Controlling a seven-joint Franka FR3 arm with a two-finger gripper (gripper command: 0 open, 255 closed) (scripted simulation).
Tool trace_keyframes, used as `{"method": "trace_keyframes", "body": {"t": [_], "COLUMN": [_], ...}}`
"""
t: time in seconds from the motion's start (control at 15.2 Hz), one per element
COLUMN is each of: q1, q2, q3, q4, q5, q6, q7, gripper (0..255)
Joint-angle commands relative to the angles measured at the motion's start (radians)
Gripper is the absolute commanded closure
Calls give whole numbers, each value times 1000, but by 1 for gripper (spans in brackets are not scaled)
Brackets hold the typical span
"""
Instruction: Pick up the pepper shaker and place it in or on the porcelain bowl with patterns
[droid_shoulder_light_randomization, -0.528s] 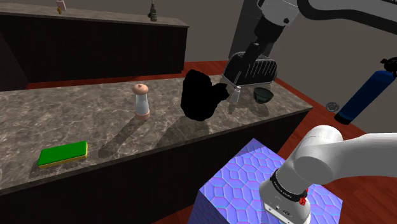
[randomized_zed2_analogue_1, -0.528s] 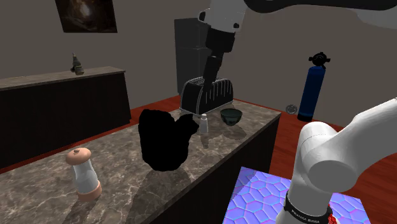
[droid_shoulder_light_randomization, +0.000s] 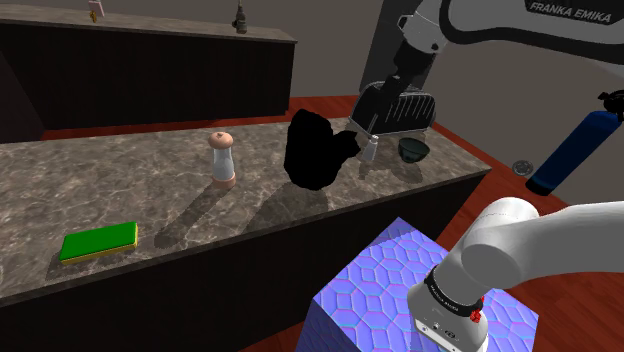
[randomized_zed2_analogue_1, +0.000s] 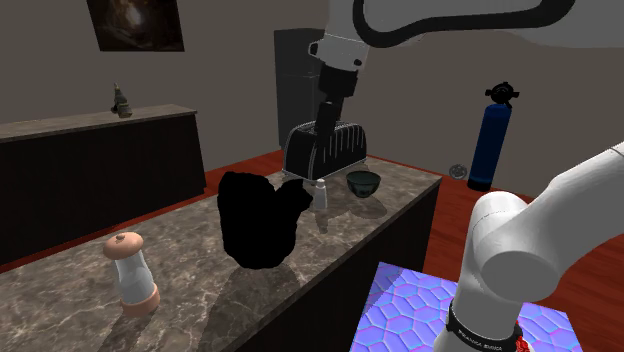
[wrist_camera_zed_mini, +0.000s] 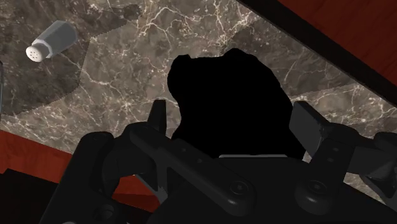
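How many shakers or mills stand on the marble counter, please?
2: a small grey shaker beside the toaster, and a taller white mill nearer the green sponge. The black shape might hide more.

One legible mark — FRANKA EMIKA, on the arm (droid_shoulder_light_randomization: 566, 9).

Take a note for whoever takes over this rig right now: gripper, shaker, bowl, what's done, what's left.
Gripper: fingers open, empty, above the counter, pointed at the black shape.
Pepper shaker: upright on the counter between the black shape and the dark bowl, touching neither.
Done: nothing grasped.
Left: lower onto shaker, grip, lift, set in bowl.
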Motion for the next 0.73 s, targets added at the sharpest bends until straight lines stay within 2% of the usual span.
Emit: {"method": "trace_keyframes", "body": {"t": [0.0, 0.66], "q1": [-12, -44], "q2": [20, 259], "q3": [-41, -240], "q4": [-24, 3], "q5": [-10, -12], "q6": [40, 224], "q7": [-37, -221], "gripper": [0, 0]}}
